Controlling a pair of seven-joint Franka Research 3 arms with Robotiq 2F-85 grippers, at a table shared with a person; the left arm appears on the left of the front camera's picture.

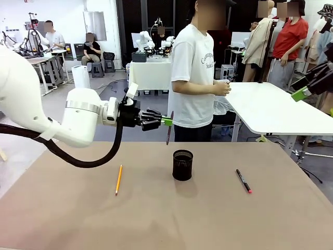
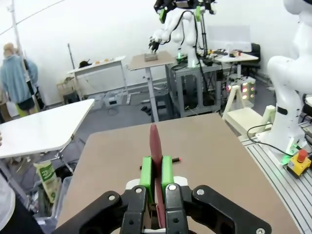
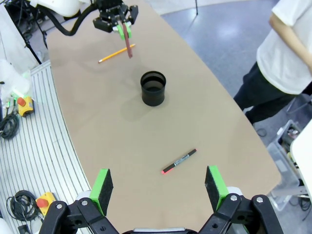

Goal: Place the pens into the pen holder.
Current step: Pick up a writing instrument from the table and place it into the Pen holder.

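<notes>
front view, pen holder: upright, middle of table.
left gripper: clamped on dark reddish pencil, long axis near vertical; holder below and slightly toward right edge.
right gripper: jaws wide, empty, farther off.

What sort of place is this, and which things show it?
Probably a robotics lab: the left gripper grips a dark red pencil, an emergency-stop button sits beside the table, and worktables stand behind.
</notes>
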